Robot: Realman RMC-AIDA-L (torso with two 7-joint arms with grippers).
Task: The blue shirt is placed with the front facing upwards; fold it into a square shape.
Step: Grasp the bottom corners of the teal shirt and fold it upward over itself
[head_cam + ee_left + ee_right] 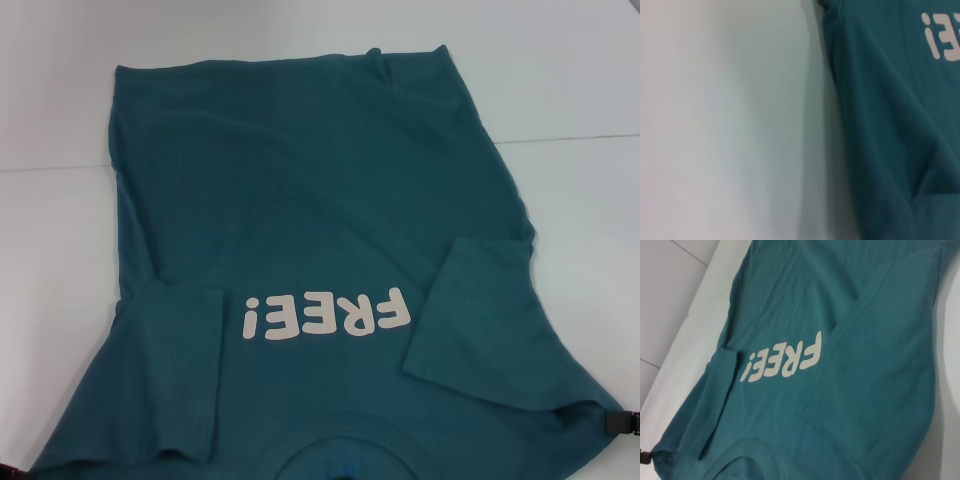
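Spread flat across a white table (60, 250): the blue shirt (300, 180), front up, filling most of the head view. Collar (340, 455) at the near edge, hem at the far side, with a small fold sticking up at the far right corner. Off-white "FREE!" lettering (325, 315) across the chest, near the collar, reading upside down from the robot's side. Left sleeve (175, 370) folded inward over the front, just left of the lettering. Right sleeve (480, 310) likewise turned in over the front, its edge slanting just right of the lettering. Soft wrinkles running along the body of the cloth.

At the near right shoulder corner, the right gripper (615, 420): only a dark tip in sight, closed on the cloth, with the fabric drawn into a small pucker against it.

At the near left shoulder corner, the left gripper (644, 457): a dark tip at the frame edge in the right wrist view, touching the gathered corner of the cloth. Pressed nearly together, most likely on the cloth.

In the left wrist view, only the shirt's left side against bare table.
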